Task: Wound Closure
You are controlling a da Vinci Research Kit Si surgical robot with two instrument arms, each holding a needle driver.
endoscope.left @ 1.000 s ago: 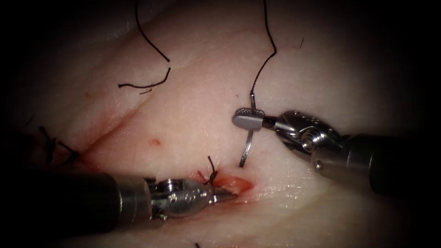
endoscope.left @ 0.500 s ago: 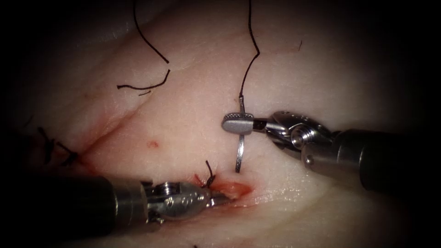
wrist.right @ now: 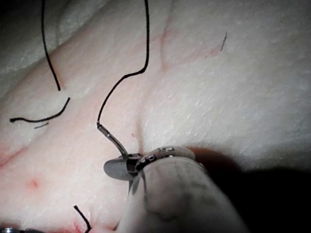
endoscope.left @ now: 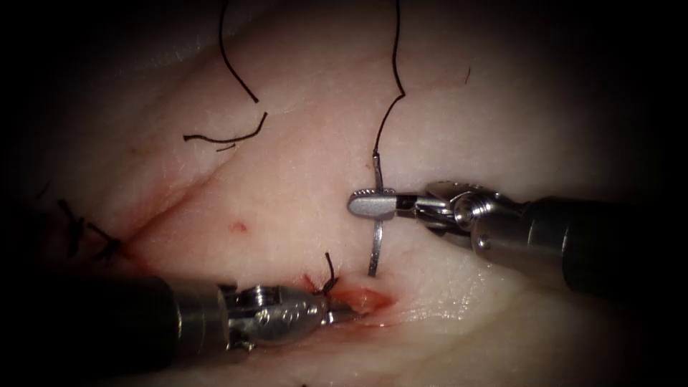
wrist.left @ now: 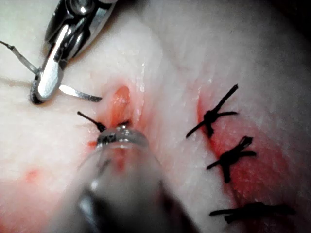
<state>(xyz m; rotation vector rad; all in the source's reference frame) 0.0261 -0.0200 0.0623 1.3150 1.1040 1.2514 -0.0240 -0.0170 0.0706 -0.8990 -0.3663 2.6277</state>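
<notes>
My right tool (endoscope.left: 373, 204) comes in from the right, shut on the curved needle (endoscope.left: 375, 247) about a third of the way from its thread end. The needle (wrist.right: 112, 138) stands nearly upright, out of the tissue. Its tip hangs just above the far edge of the open part of the cut (endoscope.left: 365, 299). Black thread (endoscope.left: 390, 107) runs from the needle's tail up out of view. My left tool (endoscope.left: 342, 309) lies along the near side, shut, its tips at the near lip of the cut (wrist.left: 119, 104) and holding nothing. The right tool (wrist.left: 46, 82) and needle (wrist.left: 80, 93) stand beside that opening.
A tied stitch (endoscope.left: 330, 276) with short cut ends sits just left of the open part. Older stitches (endoscope.left: 79, 229) close the cut farther left, and three dark knots (wrist.left: 231, 158) cross it. A loose cut thread piece (endoscope.left: 226, 136) lies on the tissue at upper left. Red fluid (endoscope.left: 358, 294) stains the opening.
My right tool has moved left and slightly down with the needle, bringing the tip closer to the cut's far edge. The thread followed. The left tool has barely shifted.
</notes>
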